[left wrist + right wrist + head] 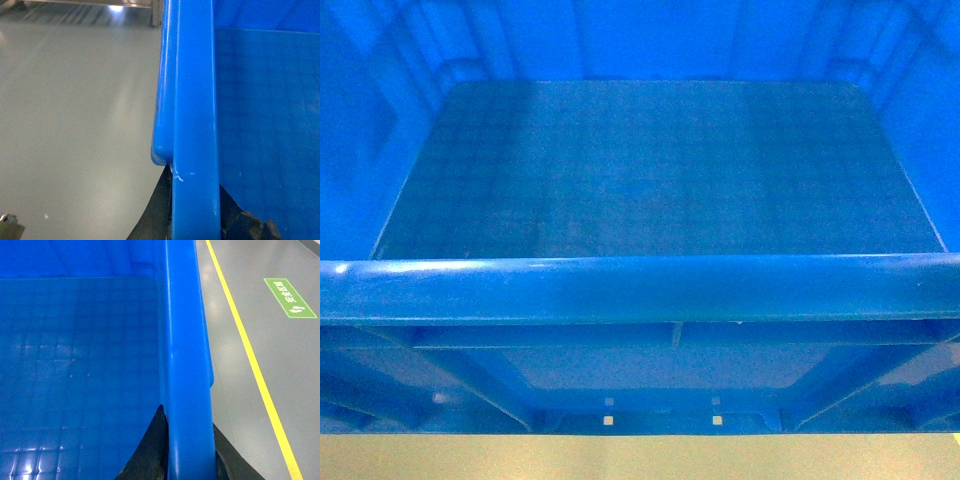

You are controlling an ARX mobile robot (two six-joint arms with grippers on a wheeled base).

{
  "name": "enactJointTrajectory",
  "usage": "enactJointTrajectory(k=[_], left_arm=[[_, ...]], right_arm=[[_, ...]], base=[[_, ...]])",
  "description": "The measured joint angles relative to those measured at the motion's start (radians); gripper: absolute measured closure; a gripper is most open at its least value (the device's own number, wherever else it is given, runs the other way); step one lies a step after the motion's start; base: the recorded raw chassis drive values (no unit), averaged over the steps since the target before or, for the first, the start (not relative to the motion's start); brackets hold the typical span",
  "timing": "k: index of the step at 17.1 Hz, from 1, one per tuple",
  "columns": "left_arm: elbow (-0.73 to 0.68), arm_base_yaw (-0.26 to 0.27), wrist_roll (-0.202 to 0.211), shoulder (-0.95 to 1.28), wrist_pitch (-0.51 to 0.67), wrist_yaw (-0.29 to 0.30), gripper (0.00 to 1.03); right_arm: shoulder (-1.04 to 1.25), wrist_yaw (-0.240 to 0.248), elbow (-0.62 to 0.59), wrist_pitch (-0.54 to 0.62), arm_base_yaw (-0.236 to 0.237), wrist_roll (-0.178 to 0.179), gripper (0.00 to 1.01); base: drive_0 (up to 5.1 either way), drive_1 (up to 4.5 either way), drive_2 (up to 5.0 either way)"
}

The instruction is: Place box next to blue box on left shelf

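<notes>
The bright-blue box (650, 170) fills the head view, its thick near rim (640, 288) crossing the frame and its empty floor beyond. My left gripper (195, 210) is shut on the box's left rim (195, 100), one black finger (157, 215) outside the wall and one inside. On the opposite rim (187, 340) my right gripper (190, 450) is shut the same way, with a black finger (150, 450) inside the box and the other outside. The box hangs above the floor. The left shelf and the other blue box are out of view.
Grey floor (75, 125) lies to the left of the box, with a steel frame (100, 4) at the far edge. On the right, a yellow floor line (250, 355) and a green floor sign (290, 297) run past the box.
</notes>
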Motion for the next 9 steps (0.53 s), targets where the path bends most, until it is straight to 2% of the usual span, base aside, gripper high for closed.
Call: enactJointTrajectory(k=[9], left_arm=[[0.000, 0.001, 0.000, 0.002, -0.001, 0.001, 0.95]], right_arm=[[0.000, 0.000, 0.000, 0.000, 0.000, 0.000, 0.91]], base=[[0.0, 4.16, -4.2]])
